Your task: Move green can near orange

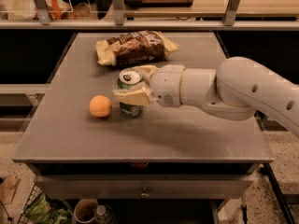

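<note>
While the orange [100, 106] sits on the left of the flat grey tabletop [187, 134], round, matte and pale, the green can [130, 109] stands upright just to its right, a narrow gap between them, no contact. Whether the can's base is down on the tabletop or a hair above it, I cannot tell. Silver top with the pull tab up, glossy green wall below: thin aluminium, light, smooth, a touch slippery, and likely to dent under a hard squeeze, so the mid-body, grasped from the sides, is the sensible place to hold it. And that is where the gripper [127, 82] has it, its two tan pads closed on opposite sides of the can. Behind, a crinkly brown snack bag [133, 48] lies flat, well apart. Off to the right runs the smooth white arm [224, 87], thick and rounded.
</note>
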{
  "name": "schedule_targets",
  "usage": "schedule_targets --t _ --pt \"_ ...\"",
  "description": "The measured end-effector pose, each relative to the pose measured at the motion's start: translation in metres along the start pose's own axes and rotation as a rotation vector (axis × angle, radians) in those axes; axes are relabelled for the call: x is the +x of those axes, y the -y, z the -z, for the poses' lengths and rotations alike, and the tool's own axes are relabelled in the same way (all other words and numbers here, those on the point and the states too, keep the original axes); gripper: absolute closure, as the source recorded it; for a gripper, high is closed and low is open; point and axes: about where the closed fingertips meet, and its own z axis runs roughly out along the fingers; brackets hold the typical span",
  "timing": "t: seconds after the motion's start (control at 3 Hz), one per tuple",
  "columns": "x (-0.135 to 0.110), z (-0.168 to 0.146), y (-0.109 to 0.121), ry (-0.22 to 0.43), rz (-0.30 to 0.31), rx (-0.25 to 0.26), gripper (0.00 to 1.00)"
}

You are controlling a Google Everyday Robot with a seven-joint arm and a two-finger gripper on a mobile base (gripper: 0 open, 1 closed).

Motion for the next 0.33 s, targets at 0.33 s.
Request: schedule_targets --t 0.33 --pt "-0.0016 -0.0013 -0.0014 0.0 0.003 -0.003 0.83"
